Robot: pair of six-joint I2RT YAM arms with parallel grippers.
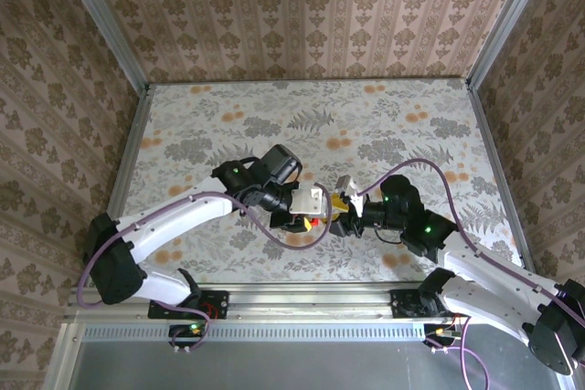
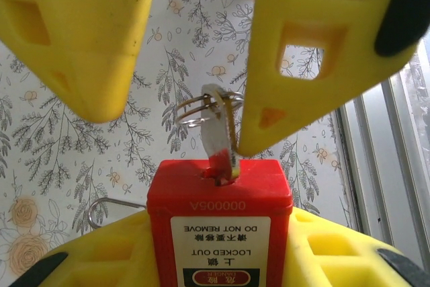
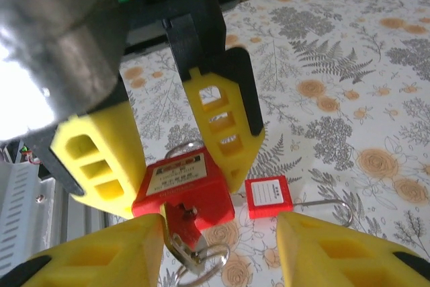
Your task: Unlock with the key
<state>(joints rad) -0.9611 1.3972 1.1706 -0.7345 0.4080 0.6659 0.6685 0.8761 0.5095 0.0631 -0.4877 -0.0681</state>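
The top external camera shows the left gripper [image 1: 306,215] holding the red padlock [image 1: 316,222] over the bench [image 1: 384,125], near its front middle. The right gripper [image 1: 340,212] is just beside it. At the left wrist, the left gripper pinches the padlock body. The key [image 2: 216,142] sits in the keyhole between the right gripper's spread fingers [image 2: 316,52]. At the right wrist, the key [image 3: 181,223] is just beside one finger and the other stands apart. A second red padlock [image 3: 269,196] lies on the bench.
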